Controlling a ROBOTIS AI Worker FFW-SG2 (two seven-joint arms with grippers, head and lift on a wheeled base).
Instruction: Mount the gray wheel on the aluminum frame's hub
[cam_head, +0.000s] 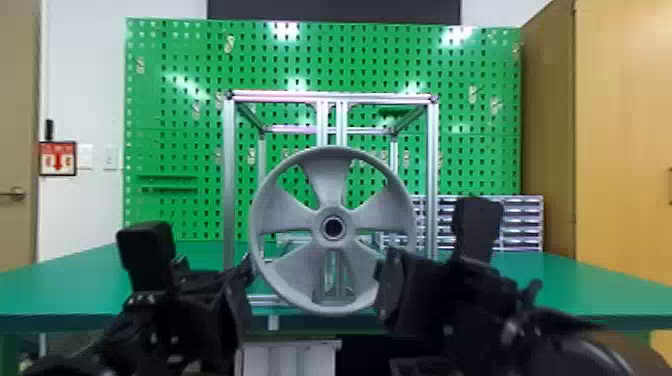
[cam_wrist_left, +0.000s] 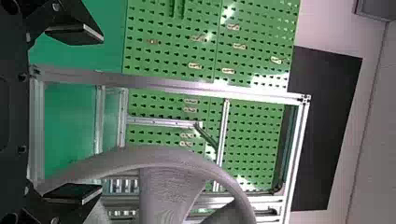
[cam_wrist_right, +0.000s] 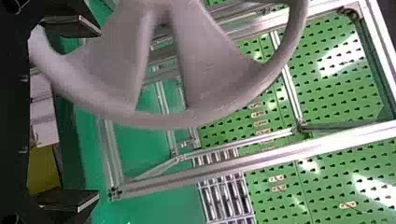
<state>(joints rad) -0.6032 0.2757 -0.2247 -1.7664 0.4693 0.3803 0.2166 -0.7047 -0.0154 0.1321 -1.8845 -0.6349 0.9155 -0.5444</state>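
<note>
The gray wheel (cam_head: 325, 175) stands upright before the aluminum frame (cam_head: 228, 175); its seating on the hub cannot be told. Left tool (cam_wrist_left: 101, 113) and right tool (cam_wrist_right: 99, 113) are spread open at the rim. Pushing evenly should keep it square, clear of the uprights above the desk (cam_head: 65, 285).

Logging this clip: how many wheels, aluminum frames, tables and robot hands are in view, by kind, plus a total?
Gray wheel: 1
Aluminum frame: 1
Green table: 1
Hands, left hand and right hand: 2
Total: 5
</note>
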